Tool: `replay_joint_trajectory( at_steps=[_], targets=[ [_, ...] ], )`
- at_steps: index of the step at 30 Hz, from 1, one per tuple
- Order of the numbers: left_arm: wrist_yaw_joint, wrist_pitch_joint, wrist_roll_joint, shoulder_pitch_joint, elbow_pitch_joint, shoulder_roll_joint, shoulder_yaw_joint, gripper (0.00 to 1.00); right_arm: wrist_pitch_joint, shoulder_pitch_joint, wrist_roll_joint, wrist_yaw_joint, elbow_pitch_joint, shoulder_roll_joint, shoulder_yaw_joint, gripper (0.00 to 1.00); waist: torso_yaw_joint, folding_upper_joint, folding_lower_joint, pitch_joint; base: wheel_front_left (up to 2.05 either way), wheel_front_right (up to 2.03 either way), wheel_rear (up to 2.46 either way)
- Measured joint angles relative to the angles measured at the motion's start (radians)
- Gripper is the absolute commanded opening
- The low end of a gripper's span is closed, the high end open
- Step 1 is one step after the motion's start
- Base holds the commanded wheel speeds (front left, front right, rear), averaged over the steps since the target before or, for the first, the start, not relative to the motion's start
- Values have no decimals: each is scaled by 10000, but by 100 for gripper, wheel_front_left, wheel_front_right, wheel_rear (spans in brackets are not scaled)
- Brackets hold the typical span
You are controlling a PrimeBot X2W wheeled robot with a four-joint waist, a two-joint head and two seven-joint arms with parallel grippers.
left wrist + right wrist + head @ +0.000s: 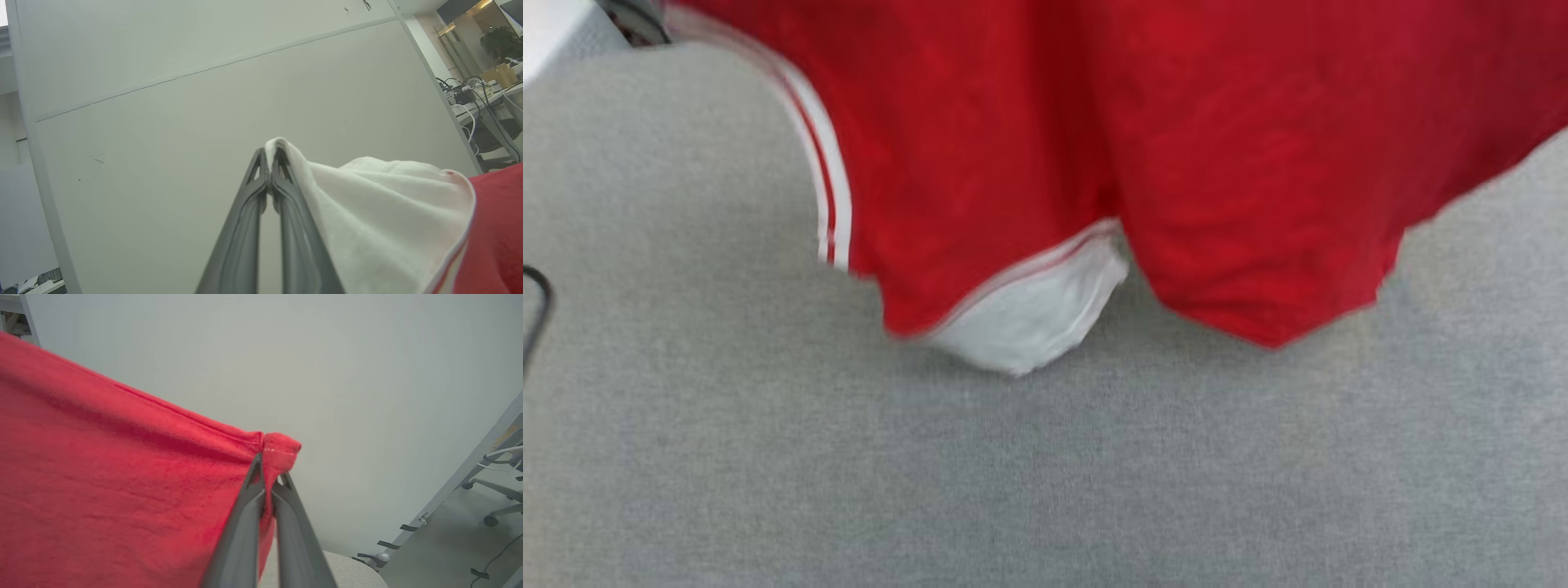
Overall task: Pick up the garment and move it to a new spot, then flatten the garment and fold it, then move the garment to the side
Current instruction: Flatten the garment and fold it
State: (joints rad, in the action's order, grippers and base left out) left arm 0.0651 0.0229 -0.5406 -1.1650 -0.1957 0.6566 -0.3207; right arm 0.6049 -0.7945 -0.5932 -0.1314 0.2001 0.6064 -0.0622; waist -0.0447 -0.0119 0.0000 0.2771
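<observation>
The left claw (269, 158) has two long, slim fingers (241, 228) of matte dark grey. Each tapers to a narrow tip with a small triangular cut-out, and a raised ridge runs along its length. The right claw (270, 473) has the same dark grey, ridged shape.

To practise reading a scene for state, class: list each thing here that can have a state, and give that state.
garment, lifted, hanging in loose folds, not yet flattened or folded.
left gripper, shut on the garment's white sleeve.
right gripper, shut on a red corner of the garment.
</observation>
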Motion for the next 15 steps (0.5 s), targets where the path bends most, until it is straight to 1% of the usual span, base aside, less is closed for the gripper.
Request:
replay_joint_trajectory(
  at_steps=[3,6,8,10,13,15],
  targets=[
    [362,232,88,-1308,752,127,-268,0,-205,-883,142,0,-516,316,205,0,-14,0,0,590,0,0,0],
    [554,291,180,-2529,1586,219,-623,0,-466,-1877,265,0,-1103,508,552,0,-23,0,0,1190,0,0,0],
    [621,190,242,-3409,2197,261,-871,0,-825,-2623,706,-4,-1425,811,1070,0,-30,0,1,1623,0,0,0],
    [637,67,347,-4242,2836,268,-1129,0,-1127,-3425,777,-6,-1988,698,1223,0,-39,0,2,2025,0,0,0],
    [677,-182,669,-5494,4025,234,-1649,0,-1620,-4590,1164,-10,-2959,372,1762,0,-66,0,3,2633,0,0,0],
    [688,-397,748,-6326,4982,165,-2000,0,-2002,-5433,1444,-12,-3747,10,1973,0,-98,0,3,3043,0,0,0]
  ],
)
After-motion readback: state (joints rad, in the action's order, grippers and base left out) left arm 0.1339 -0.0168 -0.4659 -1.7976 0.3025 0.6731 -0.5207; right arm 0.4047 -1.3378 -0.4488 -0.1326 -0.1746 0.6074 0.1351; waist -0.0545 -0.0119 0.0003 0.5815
